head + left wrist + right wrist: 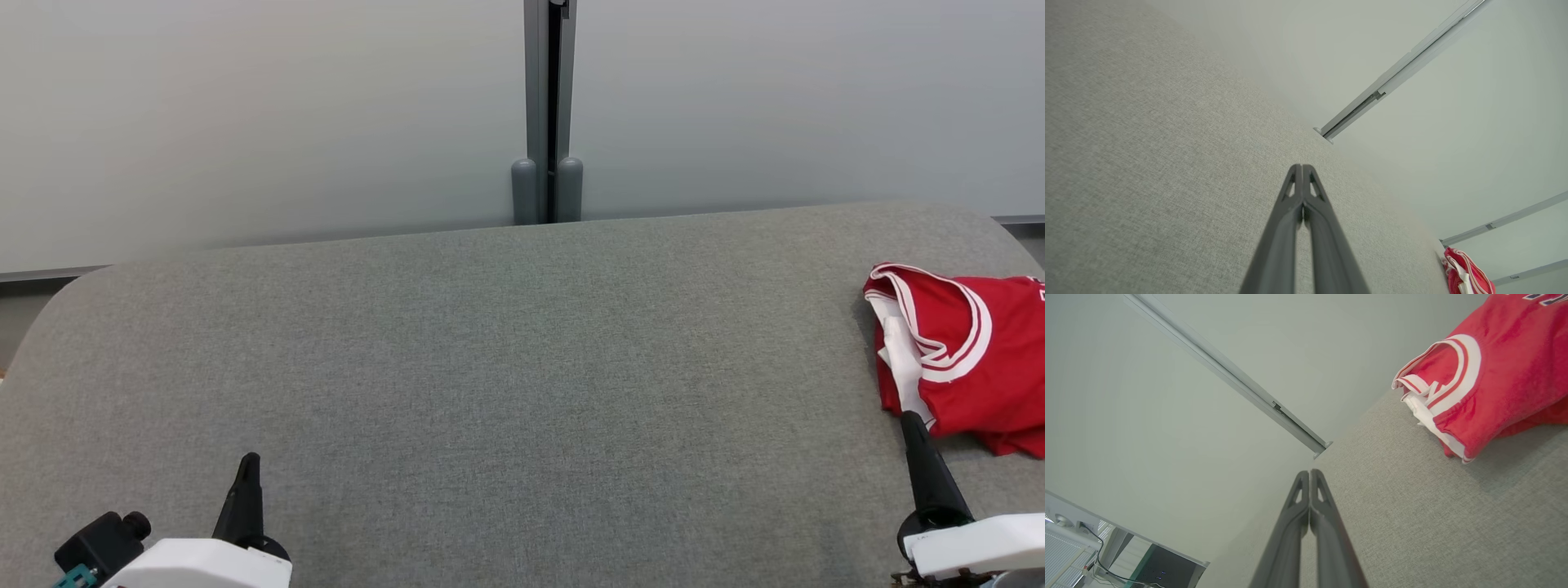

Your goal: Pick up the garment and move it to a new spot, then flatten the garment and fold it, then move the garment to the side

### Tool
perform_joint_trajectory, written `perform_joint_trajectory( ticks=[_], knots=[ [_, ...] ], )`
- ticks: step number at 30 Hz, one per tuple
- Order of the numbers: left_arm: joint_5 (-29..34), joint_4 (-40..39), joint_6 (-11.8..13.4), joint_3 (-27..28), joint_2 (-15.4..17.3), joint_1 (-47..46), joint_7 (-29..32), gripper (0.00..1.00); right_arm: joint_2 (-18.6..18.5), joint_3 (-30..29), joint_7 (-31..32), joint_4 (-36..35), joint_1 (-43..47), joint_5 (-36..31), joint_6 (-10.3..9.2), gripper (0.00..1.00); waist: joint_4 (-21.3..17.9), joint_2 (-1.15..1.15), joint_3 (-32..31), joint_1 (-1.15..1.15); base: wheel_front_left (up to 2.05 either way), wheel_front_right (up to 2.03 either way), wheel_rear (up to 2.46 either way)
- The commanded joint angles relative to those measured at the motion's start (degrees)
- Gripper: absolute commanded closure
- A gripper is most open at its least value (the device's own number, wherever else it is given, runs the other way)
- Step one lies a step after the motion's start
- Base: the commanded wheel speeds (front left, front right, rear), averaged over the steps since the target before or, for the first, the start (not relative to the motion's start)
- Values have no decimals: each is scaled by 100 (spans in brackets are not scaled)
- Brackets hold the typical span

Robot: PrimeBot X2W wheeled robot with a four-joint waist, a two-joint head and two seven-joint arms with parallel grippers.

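Nearest to us, our left gripper (249, 464) sat low at the left of the head view, above the grey fabric surface (522, 367). Only one dark finger could be made out there. Its own wrist view showed more: the left gripper (1302, 168) had both fingers pressed together at the tips, with nothing between them.

Our right gripper (908, 420) rose from the lower right of the head view, with its white housing cut off by the frame. There its tip seemed to overlap the white trim of the garment (980, 367). The right wrist view corrected that. The right gripper (1309, 473) was closed and empty, and the garment (1502, 375) lay apart from it, up and to the right.

The garment was a red jersey with white-striped edging, lying rumpled near the right end of the surface. The head view's right edge cut it off. Some dark lettering showed at the top of the right wrist view, too cropped to read. In the left wrist view the garment (1466, 273) was a small red bundle at the far corner.

Beyond the surface stood pale wall panels joined by a grey post (549, 106).
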Motion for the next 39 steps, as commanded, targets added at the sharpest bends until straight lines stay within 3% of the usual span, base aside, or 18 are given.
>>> perform_joint_trajectory(
  ticks=[1,39],
  knots=[
    [-161,-52,-56,74,29,-193,41,100,-12,-31,43,-34,-160,155,1,100,0,0,3,0,0,0,0],
    [-2204,47,-519,598,-199,-557,575,100,181,-236,177,414,-588,2190,2,100,1,0,119,0,0,0,0]
  ],
)
